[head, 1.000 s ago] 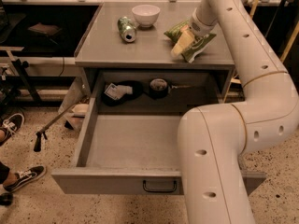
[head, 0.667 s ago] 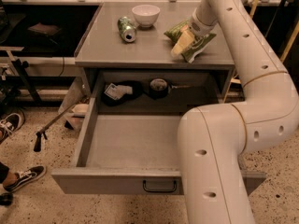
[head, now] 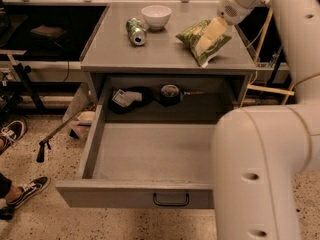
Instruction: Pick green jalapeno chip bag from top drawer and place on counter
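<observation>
The green jalapeno chip bag (head: 189, 33) lies on the right part of the grey counter (head: 150, 51). My gripper (head: 204, 43) reaches down from the upper right and hovers above the bag, covering its middle. The top drawer (head: 125, 196) is pulled wide open below the counter, and its floor is bare in front. Its small black handle (head: 171, 200) shows on the front panel.
A green soda can (head: 135, 31) lies on its side and a white bowl (head: 156, 16) stands at the back of the counter. Dark items (head: 127, 98) (head: 171, 93) sit at the back under the counter. My arm (head: 260, 174) fills the lower right. Someone's shoes (head: 25, 189) and a stick (head: 50, 139) are on the floor at left.
My gripper has shifted slightly up and to the right over the bag. The bag, can, bowl and drawer have not moved.
</observation>
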